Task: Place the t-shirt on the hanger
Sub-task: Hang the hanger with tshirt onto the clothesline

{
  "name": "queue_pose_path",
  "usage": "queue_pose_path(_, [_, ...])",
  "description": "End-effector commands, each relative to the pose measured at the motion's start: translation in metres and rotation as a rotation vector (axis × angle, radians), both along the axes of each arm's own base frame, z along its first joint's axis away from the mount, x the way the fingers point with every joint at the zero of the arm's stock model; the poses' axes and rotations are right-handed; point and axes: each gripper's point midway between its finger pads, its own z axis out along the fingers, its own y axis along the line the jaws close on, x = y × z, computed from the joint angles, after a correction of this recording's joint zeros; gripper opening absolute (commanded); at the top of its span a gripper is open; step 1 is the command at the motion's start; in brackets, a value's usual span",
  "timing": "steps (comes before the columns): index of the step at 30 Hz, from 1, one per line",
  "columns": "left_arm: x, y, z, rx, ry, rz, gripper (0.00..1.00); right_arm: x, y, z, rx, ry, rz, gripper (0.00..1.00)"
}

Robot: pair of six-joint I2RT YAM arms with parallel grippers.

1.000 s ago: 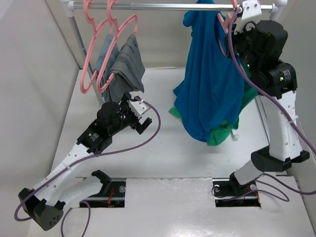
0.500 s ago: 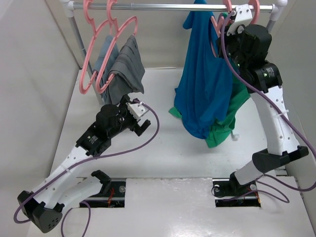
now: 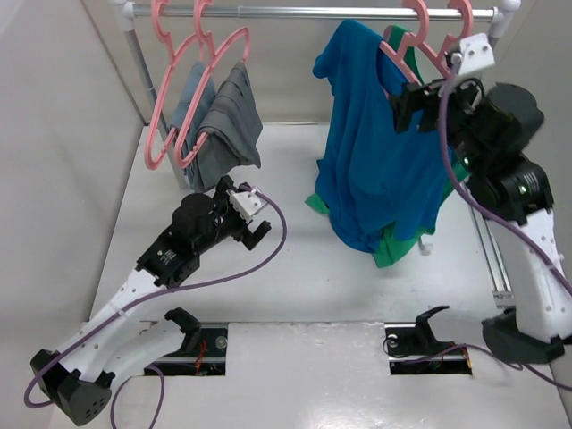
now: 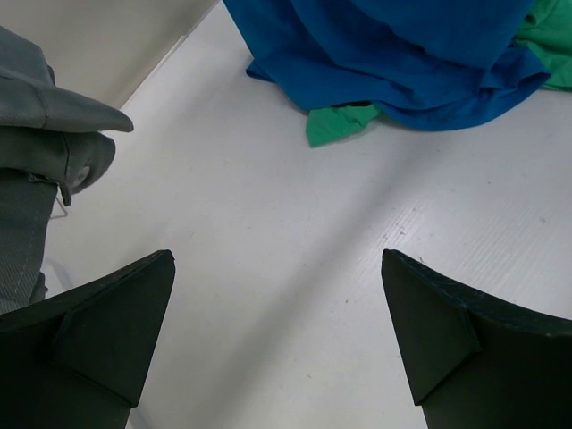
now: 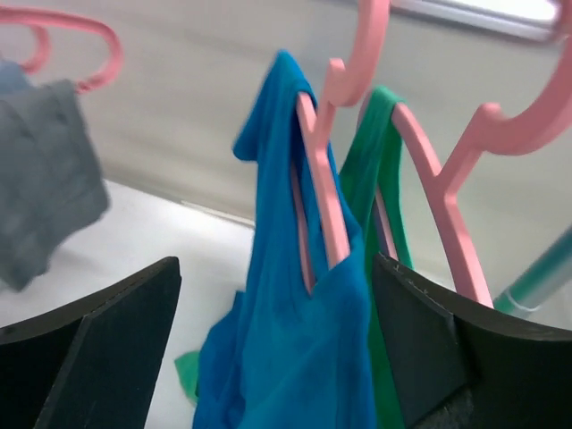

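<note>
The bright blue t-shirt [image 3: 371, 161] hangs from the pink hanger [image 3: 413, 27], whose hook sits on the rail; its hem rests bunched on the table. In the right wrist view the hanger [image 5: 322, 192] runs through the neck of the t-shirt [image 5: 295, 349]. My right gripper [image 3: 418, 103] stands open just right of the shirt's shoulder, touching nothing; the shirt hangs beyond the open right gripper [image 5: 275, 264]. My left gripper [image 3: 248, 213] is open well above the table, left of the shirt's hem. The left wrist view shows the open left gripper [image 4: 277, 255] over bare table, the t-shirt [image 4: 402, 54] ahead.
A green top [image 3: 404, 243] hangs on its own pink hanger [image 5: 447, 210] right behind the t-shirt. Grey garments [image 3: 223, 121] hang on pink hangers [image 3: 179, 98] at the left end of the rail [image 3: 304, 12]. White walls close the left and back sides.
My right gripper has opened and let go of the hanger. The t-shirt now hangs from the rail on its own. The left arm has barely moved.
</note>
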Motion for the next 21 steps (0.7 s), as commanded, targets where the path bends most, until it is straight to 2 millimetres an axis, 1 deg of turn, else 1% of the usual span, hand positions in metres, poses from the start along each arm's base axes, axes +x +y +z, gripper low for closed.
queue_pose_path(1, [-0.003,0.000,0.004,-0.034,-0.017,-0.001,1.00,-0.041,-0.007,0.046,0.027,-0.192,-0.001,0.92])
queue_pose_path(2, [-0.003,0.000,0.004,-0.034,-0.017,-0.001,1.00,-0.062,-0.012,0.064,0.047,-0.262,0.011,0.92])
queue_pose_path(4, [-0.004,0.001,-0.006,-0.022,-0.001,0.000,1.00,-0.079,-0.014,0.074,0.028,-0.309,0.023,0.93])
queue_pose_path(5, [-0.004,0.001,-0.001,-0.033,-0.017,-0.001,1.00,-0.092,-0.009,0.080,0.023,-0.336,0.066,0.93])
queue_pose_path(6, [-0.005,0.001,-0.008,-0.025,-0.005,-0.001,1.00,-0.099,-0.006,0.085,-0.011,-0.371,0.091,0.93])
queue_pose_path(7, [-0.006,0.002,-0.013,-0.024,-0.003,0.000,1.00,-0.110,0.005,0.088,-0.032,-0.400,0.162,0.99])
queue_pose_path(8, [-0.005,0.002,-0.016,-0.024,-0.003,0.000,1.00,-0.115,0.015,0.086,-0.055,-0.420,0.215,0.99])
queue_pose_path(9, [-0.002,0.005,-0.021,-0.030,0.011,0.025,1.00,-0.121,0.029,0.075,-0.079,-0.425,0.284,0.99])
queue_pose_path(10, [-0.001,0.008,-0.023,-0.046,0.014,0.052,1.00,-0.123,0.040,0.062,-0.107,-0.416,0.340,0.99])
queue_pose_path(11, [0.000,0.015,-0.036,-0.057,0.041,0.086,1.00,-0.128,0.057,0.046,-0.143,-0.410,0.436,0.99])
queue_pose_path(12, [0.004,0.018,-0.036,-0.092,0.037,0.115,1.00,-0.121,0.072,0.008,-0.181,-0.341,0.498,0.99])
queue_pose_path(13, [0.004,0.020,-0.039,-0.146,0.062,0.145,1.00,-0.120,0.086,-0.020,-0.207,-0.284,0.562,0.99])
queue_pose_path(14, [0.008,0.030,-0.056,-0.156,0.091,0.203,1.00,-0.127,0.097,-0.041,-0.223,-0.257,0.640,0.99])
queue_pose_path(15, [0.012,0.033,-0.058,-0.191,0.092,0.226,1.00,-0.122,0.110,-0.094,-0.248,-0.146,0.688,0.99])
queue_pose_path(16, [0.014,0.039,-0.060,-0.220,0.093,0.267,1.00,-0.125,0.110,-0.107,-0.210,-0.115,0.691,0.99])
queue_pose_path(17, [0.015,0.043,-0.062,-0.258,0.108,0.293,1.00,-0.128,0.115,-0.127,-0.203,-0.076,0.710,0.99])
queue_pose_path(18, [0.020,0.055,-0.074,-0.258,0.119,0.354,1.00,-0.126,0.114,-0.145,-0.195,-0.035,0.692,0.99])
queue_pose_path(19, [0.022,0.058,-0.073,-0.278,0.107,0.367,1.00,-0.129,0.114,-0.182,-0.198,0.034,0.689,0.99])
queue_pose_path(20, [0.024,0.064,-0.073,-0.283,0.093,0.390,1.00,-0.128,0.111,-0.197,-0.174,0.078,0.662,0.99])
queue_pose_path(21, [0.026,0.071,-0.080,-0.280,0.097,0.414,1.00,-0.124,0.105,-0.210,-0.166,0.103,0.605,0.99])
